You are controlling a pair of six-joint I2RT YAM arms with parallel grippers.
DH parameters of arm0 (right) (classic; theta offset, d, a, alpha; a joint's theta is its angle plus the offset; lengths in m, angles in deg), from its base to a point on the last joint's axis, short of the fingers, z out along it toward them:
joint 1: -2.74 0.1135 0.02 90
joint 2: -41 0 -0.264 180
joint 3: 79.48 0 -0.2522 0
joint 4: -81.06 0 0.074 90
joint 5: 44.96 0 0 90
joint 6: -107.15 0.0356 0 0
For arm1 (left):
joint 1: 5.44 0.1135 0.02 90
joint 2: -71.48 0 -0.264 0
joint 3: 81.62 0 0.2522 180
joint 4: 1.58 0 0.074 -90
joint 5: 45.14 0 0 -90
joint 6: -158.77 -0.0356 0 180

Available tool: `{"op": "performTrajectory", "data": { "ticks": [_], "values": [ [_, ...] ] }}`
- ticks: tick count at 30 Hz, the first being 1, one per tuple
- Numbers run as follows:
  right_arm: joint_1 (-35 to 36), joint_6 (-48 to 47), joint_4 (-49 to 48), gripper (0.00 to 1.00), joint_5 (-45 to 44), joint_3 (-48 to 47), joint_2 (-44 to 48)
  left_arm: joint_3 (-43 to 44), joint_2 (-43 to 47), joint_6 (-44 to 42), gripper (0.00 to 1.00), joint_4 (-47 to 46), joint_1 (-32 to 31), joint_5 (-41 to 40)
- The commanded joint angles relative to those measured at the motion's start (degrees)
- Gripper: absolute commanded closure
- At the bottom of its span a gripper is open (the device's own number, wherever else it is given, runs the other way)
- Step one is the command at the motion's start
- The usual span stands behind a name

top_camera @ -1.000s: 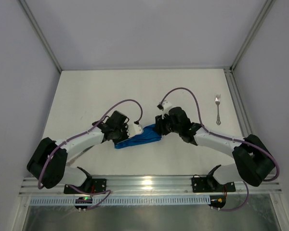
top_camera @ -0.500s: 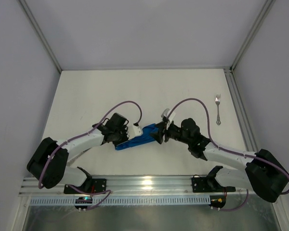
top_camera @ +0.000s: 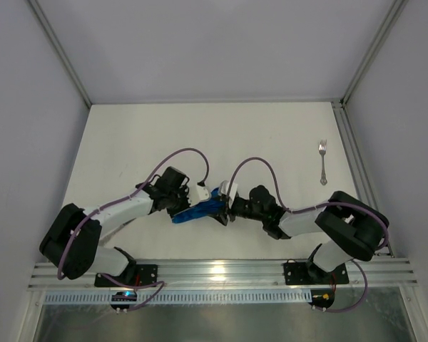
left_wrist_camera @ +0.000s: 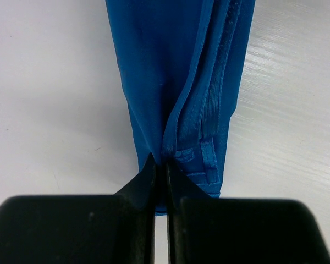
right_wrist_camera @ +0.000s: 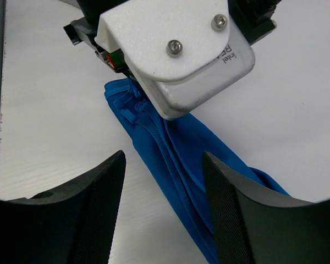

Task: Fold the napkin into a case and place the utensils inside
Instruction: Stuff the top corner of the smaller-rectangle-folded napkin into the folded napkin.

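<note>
The blue napkin (top_camera: pixel 198 209) lies folded into a narrow layered strip at the table's middle, between both grippers. My left gripper (top_camera: pixel 197 200) is shut on the napkin's (left_wrist_camera: pixel 170 82) near end, its fingertips (left_wrist_camera: pixel 154 170) pinching the hemmed edge. My right gripper (top_camera: pixel 223 209) is open and holds nothing. In the right wrist view it (right_wrist_camera: pixel 164 159) straddles the napkin (right_wrist_camera: pixel 176 165) from the other end, low over the cloth. The left wrist's white camera housing (right_wrist_camera: pixel 176 49) faces it closely. A silver fork (top_camera: pixel 322 162) lies far off at the right edge.
A metal rail (top_camera: pixel 346 142) runs along the table's right side just past the fork. Purple cables (top_camera: pixel 185 153) arch over both wrists. The two arms nearly meet over the napkin, with little room between them.
My right gripper opened wider and moved left along the napkin toward the left gripper, its arm swinging low. The left gripper stayed shut on the cloth.
</note>
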Motion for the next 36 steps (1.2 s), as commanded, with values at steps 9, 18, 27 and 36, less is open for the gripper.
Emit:
{"op": "performTrajectory", "data": {
  "ticks": [9,18,27,36],
  "values": [
    [4.1,-8.1,-4.8,0.37,-1.1,-5.1,-7.8,0.5,0.3,1.7,1.0,-2.5,0.6,3.9],
    [8.6,-5.2,-11.2,0.36,-8.6,-6.6,-13.1,0.0,0.9,2.0,1.0,-2.0,0.8,5.3],
    [12.6,-4.2,-15.0,0.36,-16.7,-7.4,-16.5,-0.9,1.6,2.1,1.0,-1.6,1.0,7.3],
    [15.3,-6.9,-12.4,0.36,-20.6,-5.6,-9.9,-0.5,1.8,1.8,1.0,-0.7,1.9,8.7]
  ]
}}
